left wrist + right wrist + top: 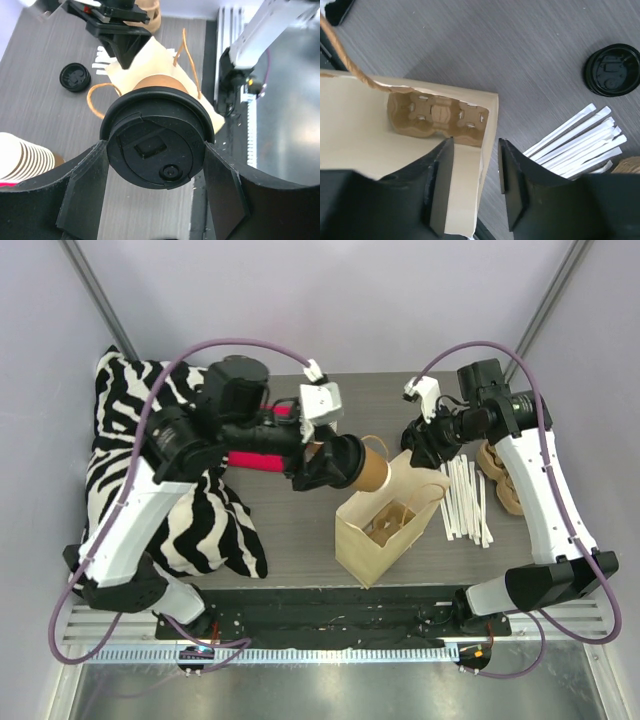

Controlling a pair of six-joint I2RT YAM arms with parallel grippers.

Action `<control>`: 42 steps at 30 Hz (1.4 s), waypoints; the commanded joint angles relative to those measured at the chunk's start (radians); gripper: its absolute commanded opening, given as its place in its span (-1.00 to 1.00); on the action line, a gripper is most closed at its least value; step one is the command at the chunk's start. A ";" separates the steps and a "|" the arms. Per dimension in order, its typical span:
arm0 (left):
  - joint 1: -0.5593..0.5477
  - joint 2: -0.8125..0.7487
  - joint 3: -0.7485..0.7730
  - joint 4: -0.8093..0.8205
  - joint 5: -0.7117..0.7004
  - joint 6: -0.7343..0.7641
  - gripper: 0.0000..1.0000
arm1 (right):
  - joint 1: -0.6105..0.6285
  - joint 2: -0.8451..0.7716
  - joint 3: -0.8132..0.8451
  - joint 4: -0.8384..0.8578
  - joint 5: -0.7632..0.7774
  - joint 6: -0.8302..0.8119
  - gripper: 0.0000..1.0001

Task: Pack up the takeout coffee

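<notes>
1. Top view: holding the takeout coffee (365, 468) on its side in the left jaws, closed on it, above the bench (290, 525) just beside the mouth of the paper bag (365, 550). Risks leaking at the lid if left tipped; risks toppling the bag if lowered against its rim.
2. Left wrist view: clamping across the black lid (157, 137) rather than the brown wall. Could pop the lid off under squeeze and drop the rest. Could snag the twine handles (183, 50) on entry.
3. Right wrist view: straddling the bag's rim with the right jaws parted, not pinching it. Could let the mouth sag shut. Needs a well of the pulp cup carrier (437, 115); otherwise likely to tip inside.
</notes>
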 commanded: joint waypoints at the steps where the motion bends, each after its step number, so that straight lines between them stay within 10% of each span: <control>1: -0.097 0.044 0.052 -0.012 -0.149 0.120 -1.00 | 0.003 -0.008 -0.015 -0.015 -0.048 0.006 -0.21; 10: -0.269 0.136 0.045 -0.027 -0.416 0.272 -1.00 | 0.017 0.029 0.003 -0.021 -0.117 0.033 -0.98; 31: -0.344 0.105 -0.301 0.083 -0.335 0.552 -1.00 | 0.073 -0.122 -0.127 -0.038 -0.212 0.093 -0.98; 33: -0.352 0.110 -0.309 0.073 -0.314 0.576 -1.00 | 0.072 -0.128 -0.130 -0.043 -0.212 0.088 -0.81; 37: -0.356 0.105 -0.324 0.048 -0.264 0.604 -1.00 | 0.073 -0.112 -0.074 -0.026 -0.166 0.090 0.24; 42: -0.362 0.083 -0.355 0.036 -0.214 0.628 -1.00 | 0.073 -0.092 -0.011 0.008 -0.245 0.027 0.71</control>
